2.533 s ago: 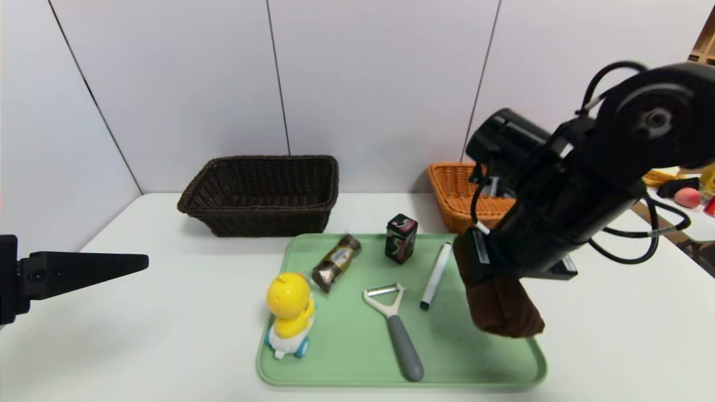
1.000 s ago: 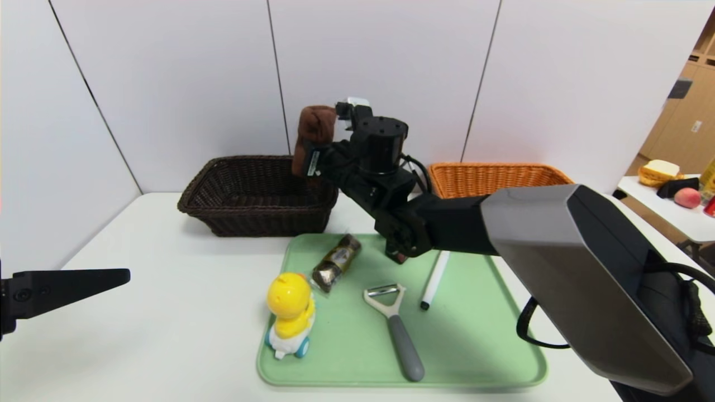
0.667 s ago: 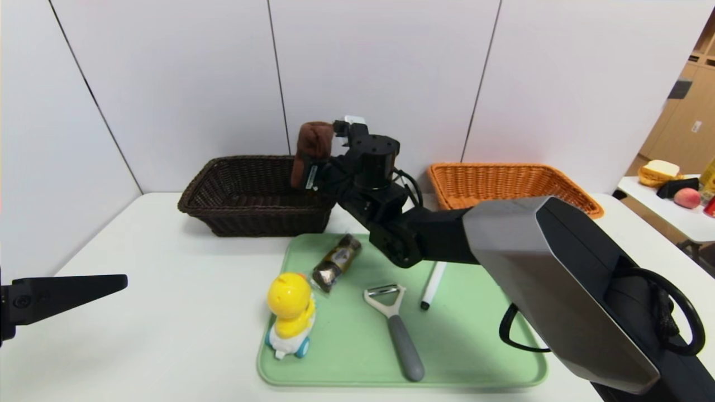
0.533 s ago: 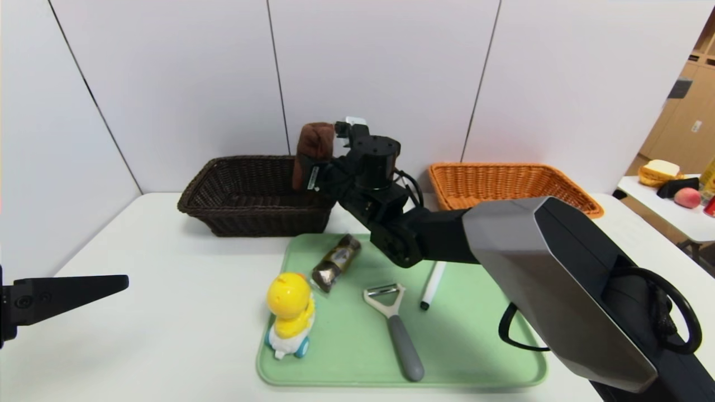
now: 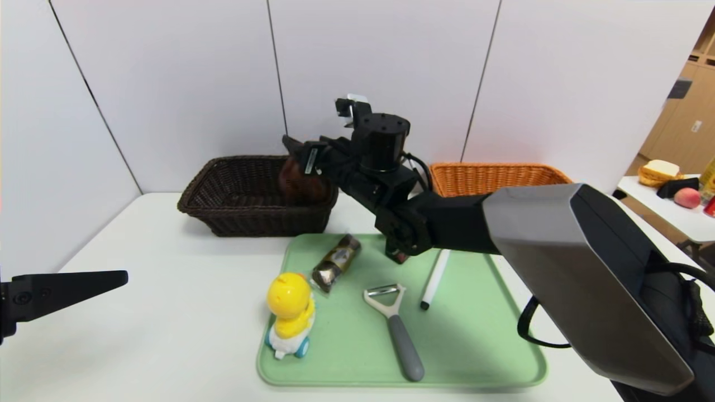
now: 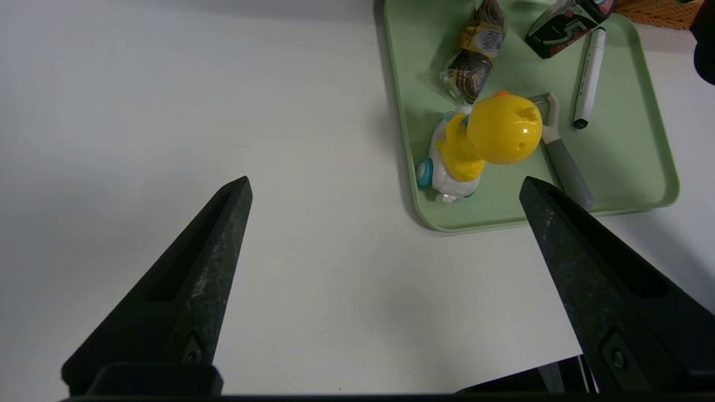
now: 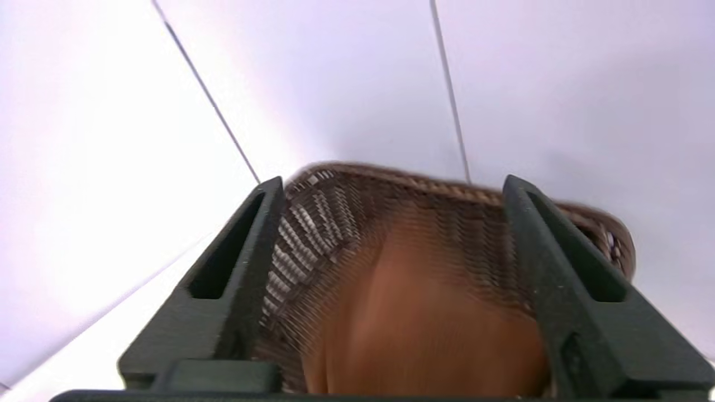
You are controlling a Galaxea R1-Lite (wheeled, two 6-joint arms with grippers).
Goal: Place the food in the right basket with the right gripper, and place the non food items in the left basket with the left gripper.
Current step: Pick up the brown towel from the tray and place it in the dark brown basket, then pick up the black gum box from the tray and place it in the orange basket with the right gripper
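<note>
Right claw (image 5: 299, 153) released over dark basket (image 5: 234, 195); left claw (image 6: 385, 190) spread; labels unreadable.

My right gripper (image 5: 295, 148): it hung over the tray's right side with the roll, then swung across to the dark basket; now its fingers stand apart, no longer clamped.
Soft brown fabric roll (image 5: 301, 181): a moment ago it stood up above my fingers; now it is free of them, below, inside the dark brown wicker basket (image 5: 234, 192) at its right end.
My right arm: raised a little compared with half a second ago.
</note>
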